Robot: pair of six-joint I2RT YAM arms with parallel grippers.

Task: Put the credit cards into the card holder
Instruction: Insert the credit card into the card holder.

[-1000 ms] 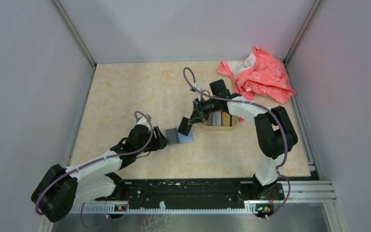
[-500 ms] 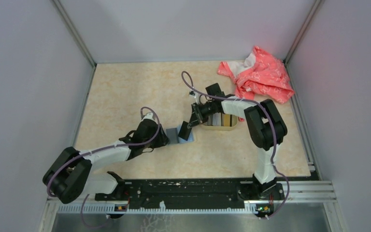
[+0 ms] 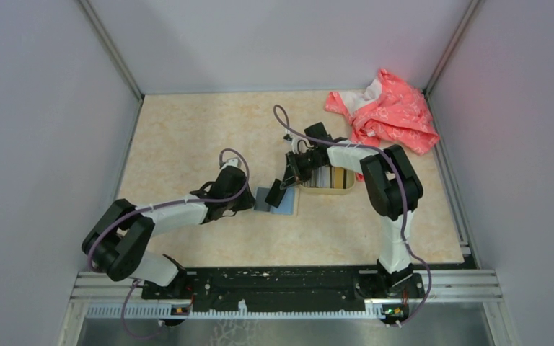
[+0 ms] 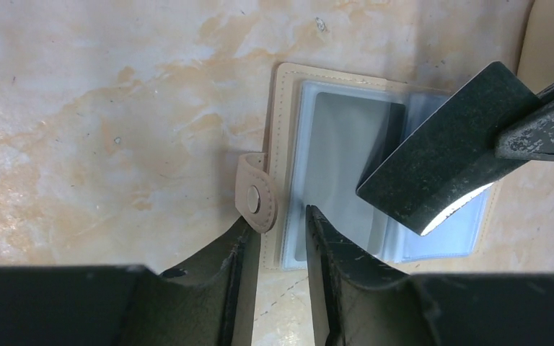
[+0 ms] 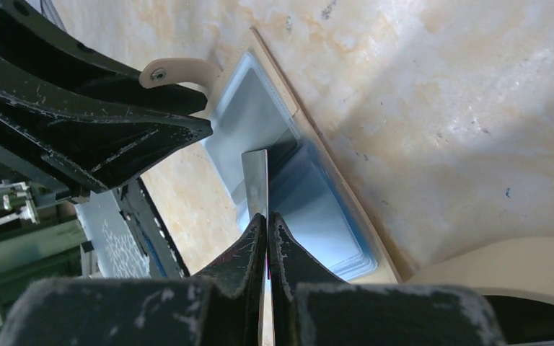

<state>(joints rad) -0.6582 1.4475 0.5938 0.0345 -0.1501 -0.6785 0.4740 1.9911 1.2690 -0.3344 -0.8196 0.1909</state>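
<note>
At mid-table the holder (image 4: 332,144) lies open, clear sleeves up, its snap tab (image 4: 255,202) toward the left arm. Low at that edge, the left gripper (image 4: 280,216) has its 2 jaws a little apart with the holder's rim between them; I cannot tell whether they touch it. The right gripper (image 5: 267,223) is clamped on 1 dark card (image 4: 440,166), tilted, lower corner over the sleeves. More cards (image 3: 328,175) lie in the dish (image 3: 330,190) just beside the holder. A pink cloth (image 3: 389,112) lies at far right.

No legible txt, brand, nr or sign anywhere: dark speckled plastic card (image 4: 440,155) face reads blank, beige stitched card holder (image 4: 283,130) w/ clear sleeves likewise.
</note>
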